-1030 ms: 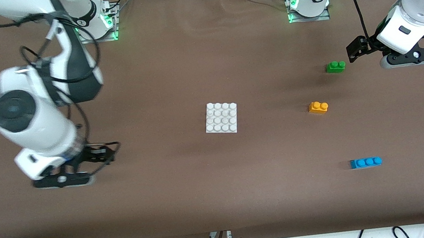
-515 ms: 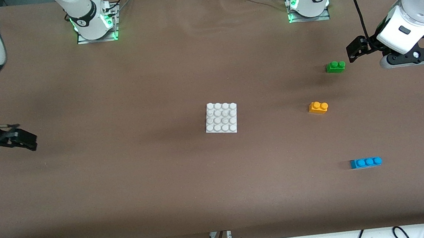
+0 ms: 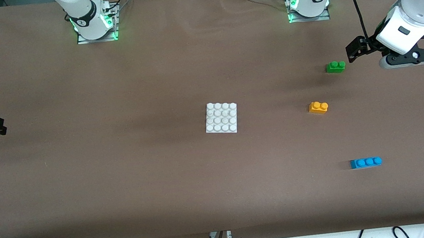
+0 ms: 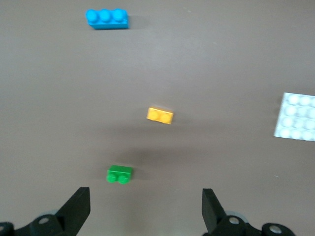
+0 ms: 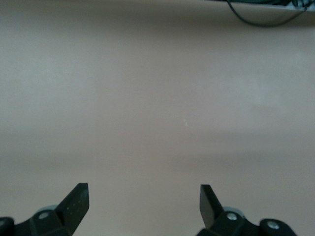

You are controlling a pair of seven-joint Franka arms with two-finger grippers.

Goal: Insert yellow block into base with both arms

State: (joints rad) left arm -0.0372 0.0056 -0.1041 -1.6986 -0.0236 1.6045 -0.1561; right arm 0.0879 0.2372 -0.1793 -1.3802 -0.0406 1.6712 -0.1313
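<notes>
Covering nearly the whole front view, the brown table (image 3: 123,186) carries everything. The two arms come next in size: the left arm hangs at its own end of the table, wrist bent down, with the left gripper (image 4: 145,209) over bare cloth close to the green brick (image 3: 336,66), its fingers spread wide and holding nothing. The right arm is drawn off to the edge at its own end, and the right gripper (image 5: 142,206) is over bare cloth with its fingers also wide apart and empty; it appears to be waiting.

The white base (image 3: 221,118) lies flat at mid-table, studs up and bare. The blue brick (image 3: 366,162) lies nearest the front camera, toward the left arm's end. The yellow block (image 3: 318,107) sits on the table between the green brick and the blue one, well apart from the base and untouched.

The step in hand looks like the left arm's reach for the yellow block. To do it well, the gripper should travel past the green brick without clipping it, centre over the yellow block, and come straight down with a finger on each long side below the studs, so the block stays level for pressing onto the base.
</notes>
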